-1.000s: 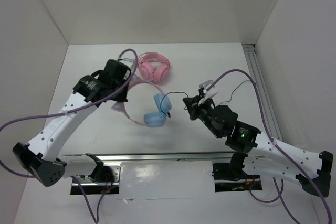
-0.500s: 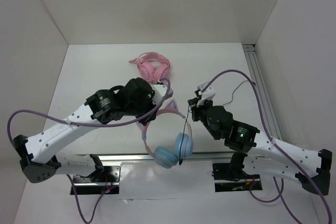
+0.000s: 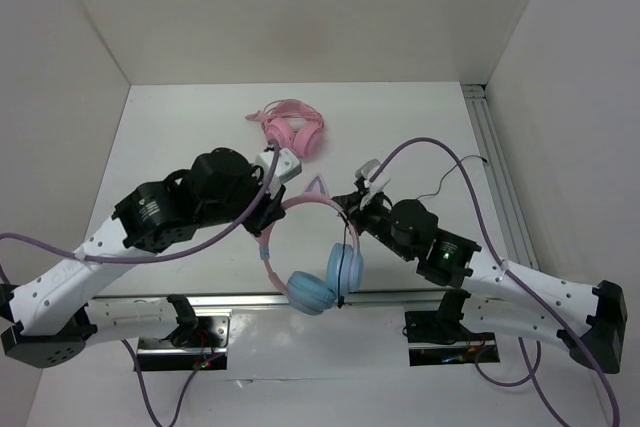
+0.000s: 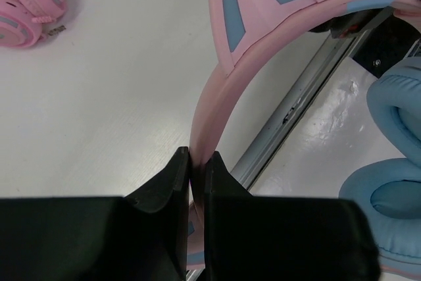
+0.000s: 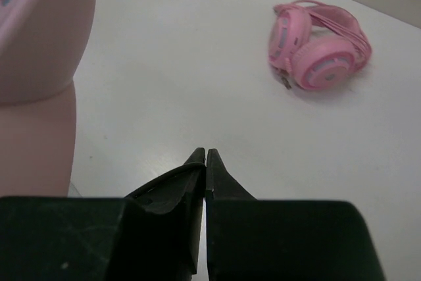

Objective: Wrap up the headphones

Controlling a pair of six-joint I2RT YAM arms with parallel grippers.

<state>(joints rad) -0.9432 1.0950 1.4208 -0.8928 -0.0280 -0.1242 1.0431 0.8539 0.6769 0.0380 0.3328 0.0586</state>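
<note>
The headphones [image 3: 318,285] have light blue ear cups and a pink cat-ear headband [image 3: 300,205]. They are held up, with the cups over the table's near edge. My left gripper [image 3: 268,225] is shut on the headband [image 4: 217,90], and the blue cups [image 4: 395,182] hang at the right of the left wrist view. My right gripper [image 3: 352,202] is shut on the thin black cable [image 3: 345,247], which runs down to a cup and trails right across the table [image 3: 440,187]. In the right wrist view the closed tips [image 5: 206,156] sit beside the headband [image 5: 39,64].
All-pink headphones without cat ears [image 3: 292,129] lie at the back of the table; they also show in the wrist views [image 4: 26,4] [image 5: 319,44]. An aluminium rail [image 3: 250,297] runs along the near edge and another [image 3: 495,167] along the right side. White walls enclose the table.
My left gripper has lifted the headphones off the table and carried them toward the near edge and right. My right gripper followed slightly left, still holding the cable.
</note>
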